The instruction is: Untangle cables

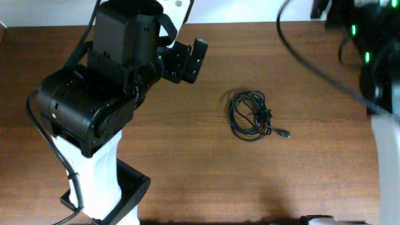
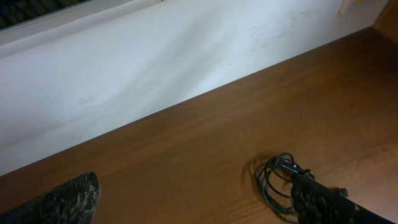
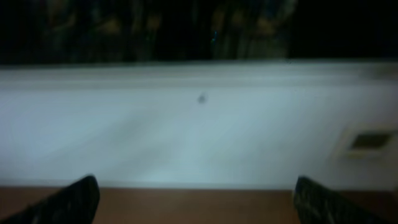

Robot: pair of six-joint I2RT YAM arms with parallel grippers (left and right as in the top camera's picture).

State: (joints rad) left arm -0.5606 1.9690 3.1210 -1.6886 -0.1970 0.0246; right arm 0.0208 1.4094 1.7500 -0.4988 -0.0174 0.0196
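left jaws wide, one tip across cables (image 2: 268, 186) (lower loops cropped)

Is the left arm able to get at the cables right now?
Probably yes. The fingers of the left arm stand open, and only bare table lies between them and the cables, which sit in one small tangle with nothing on top.

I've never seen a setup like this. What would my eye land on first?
The bulky black-and-white left arm fills the left of the overhead view, its hand open near the table's back edge. Right of centre on the brown table lies a small tangle of thin black cables, with one plug end sticking out to the right.
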